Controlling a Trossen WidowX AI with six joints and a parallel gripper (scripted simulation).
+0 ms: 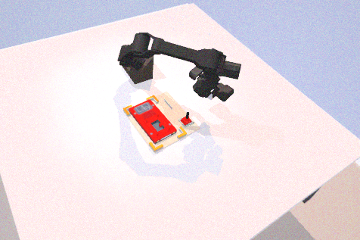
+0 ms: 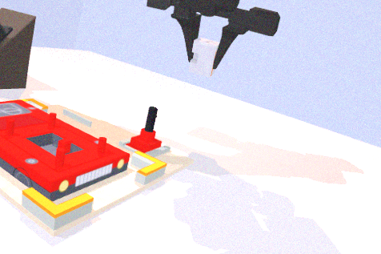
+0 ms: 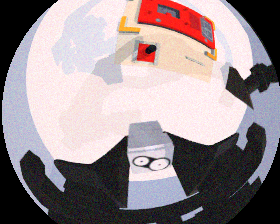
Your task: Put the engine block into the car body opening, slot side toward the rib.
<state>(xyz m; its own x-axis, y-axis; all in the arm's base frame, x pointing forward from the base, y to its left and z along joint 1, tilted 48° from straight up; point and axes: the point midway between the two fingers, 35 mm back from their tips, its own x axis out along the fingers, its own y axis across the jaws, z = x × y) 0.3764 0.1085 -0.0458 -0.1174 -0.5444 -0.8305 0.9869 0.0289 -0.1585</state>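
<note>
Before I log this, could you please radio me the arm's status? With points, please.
Gripper [image 2: 203, 64] [image 3: 156, 200] shut on engine block [image 2: 205, 57] [image 3: 145, 135], aloft; car-body opening [image 1: 157, 125] [image 2: 52, 144] [image 3: 169, 11] unfilled; nothing visibly blocking it.

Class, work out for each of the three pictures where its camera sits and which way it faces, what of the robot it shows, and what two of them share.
Top: high above the table, looking down at a slant; the whole arm shows.
Exterior: low beside the board, looking across the red car body; the hand and part of the base show.
Wrist: on the arm, looking out past the fingers, which grip the engine block.
Exterior and wrist share the gripped block.
</note>
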